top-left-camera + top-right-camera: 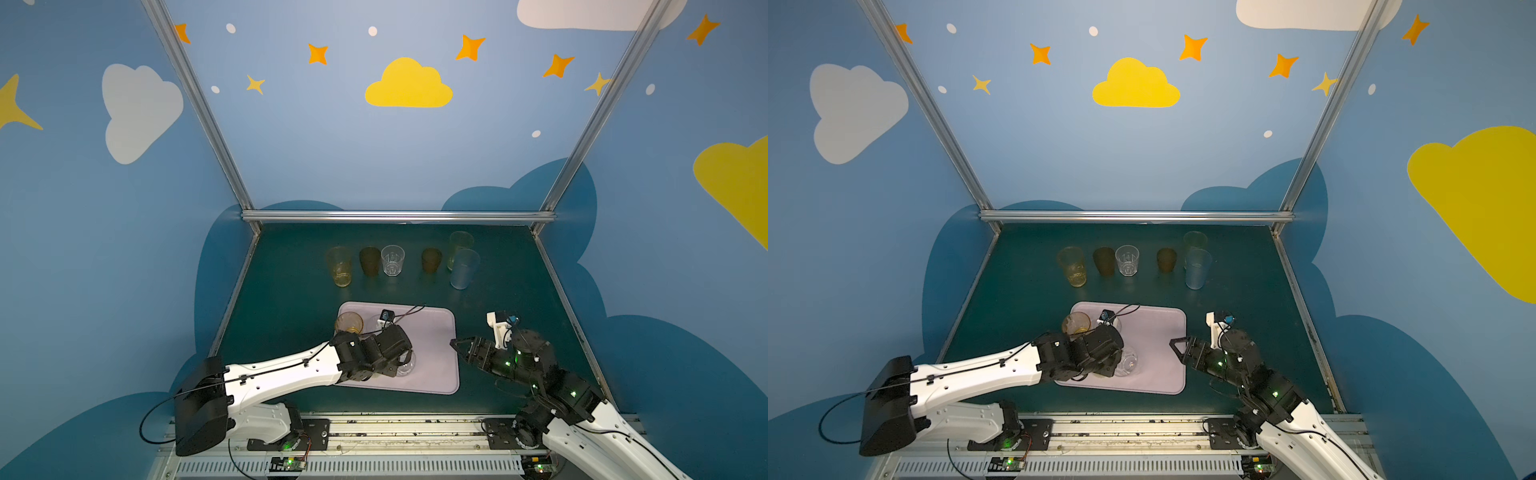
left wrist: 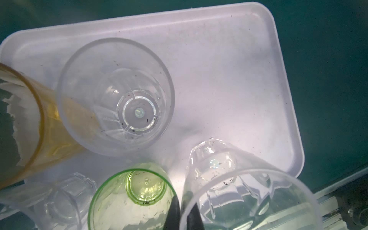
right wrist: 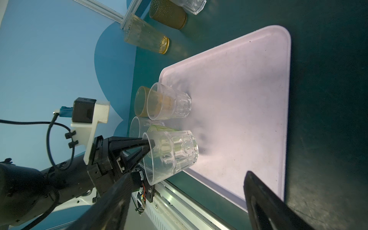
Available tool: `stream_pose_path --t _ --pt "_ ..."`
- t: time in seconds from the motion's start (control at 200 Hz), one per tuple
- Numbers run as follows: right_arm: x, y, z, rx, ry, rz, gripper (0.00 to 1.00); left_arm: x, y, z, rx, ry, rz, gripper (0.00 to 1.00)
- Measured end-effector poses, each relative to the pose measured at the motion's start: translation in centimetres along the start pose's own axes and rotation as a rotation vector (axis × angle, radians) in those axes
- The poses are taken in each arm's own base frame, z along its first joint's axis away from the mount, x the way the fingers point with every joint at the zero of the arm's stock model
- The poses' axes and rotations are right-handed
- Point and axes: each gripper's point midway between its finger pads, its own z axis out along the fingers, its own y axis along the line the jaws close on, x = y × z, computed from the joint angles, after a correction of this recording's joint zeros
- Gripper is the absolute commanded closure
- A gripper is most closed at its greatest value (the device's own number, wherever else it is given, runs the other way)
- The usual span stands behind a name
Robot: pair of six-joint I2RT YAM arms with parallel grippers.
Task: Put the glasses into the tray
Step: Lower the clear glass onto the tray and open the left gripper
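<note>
1. Tray (image 1: 432, 332): five glasses (image 2: 115, 93) crowd its left half, and six wait behind it.
2. Right gripper (image 1: 455, 347): wide open, empty, just off the tray's right edge.
3. Left gripper (image 3: 149, 147) pinches a clear glass (image 3: 175, 153) by the rim near the tray's front. Released tilted, it could knock the green glass (image 2: 135, 191).
4. Can't tell if its base touches the tray.

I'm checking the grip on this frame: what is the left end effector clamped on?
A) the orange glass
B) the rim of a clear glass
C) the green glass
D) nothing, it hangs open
B: in the right wrist view the left end effector pinches the rim of a clear glass, one finger inside and one outside, while the green glass next to it is not gripped.
</note>
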Motion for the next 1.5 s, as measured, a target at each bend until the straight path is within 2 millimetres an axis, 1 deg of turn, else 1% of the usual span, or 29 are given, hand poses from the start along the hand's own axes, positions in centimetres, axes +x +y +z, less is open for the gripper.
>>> stream_pose_path --t 0.245,0.551,0.671,0.841,0.971,1.051,1.162,1.262,1.332,1.392,1.447,1.477,1.502 --pt "0.0 -0.1 0.1 0.004 0.003 0.001 0.13 0.6 0.3 1.2 -0.038 0.026 0.019 0.96" --pt "0.0 -0.3 0.3 0.009 0.002 0.004 0.13 0.6 0.1 1.5 -0.056 0.027 0.033 0.96" --pt "0.2 -0.7 0.4 0.017 0.007 0.006 0.13 0.6 0.0 1.6 -0.059 0.029 0.034 0.9" --pt "0.3 -0.8 0.5 0.02 0.008 0.007 0.13 0.4 0.0 1.4 -0.061 0.031 0.035 0.89" --pt "0.4 -1.0 0.5 0.022 0.009 0.008 0.13 0.0 -0.2 1.1 -0.059 0.018 0.032 0.88" --pt "0.5 -1.2 0.6 0.025 0.01 0.012 0.13 -0.2 -0.3 1.0 -0.06 0.014 0.031 0.84" --pt "0.5 -1.2 0.5 0.022 0.008 0.016 0.13 -0.2 -0.2 1.0 -0.064 0.014 0.03 0.81" --pt "0.5 -1.1 0.4 0.016 0.004 0.02 0.13 -0.1 -0.1 1.0 -0.067 0.017 0.031 0.74" --pt "0.5 -1.1 0.4 0.013 0.002 0.021 0.13 -0.1 -0.1 0.9 -0.07 0.019 0.032 0.66" --pt "0.4 -1.1 0.4 0.013 0.002 0.021 0.13 -0.3 -0.2 0.7 -0.067 0.014 0.031 0.55" --pt "0.4 -1.1 0.4 0.014 0.0 0.022 0.13 -0.5 -0.2 0.4 -0.06 0.006 0.027 0.48" --pt "0.4 -1.1 0.4 0.014 0.0 0.022 0.13 -0.6 -0.3 0.2 -0.055 -0.001 0.026 0.42" --pt "0.4 -1.1 0.3 0.014 -0.001 0.023 0.13 -0.8 -0.3 0.0 -0.051 -0.007 0.021 0.32"
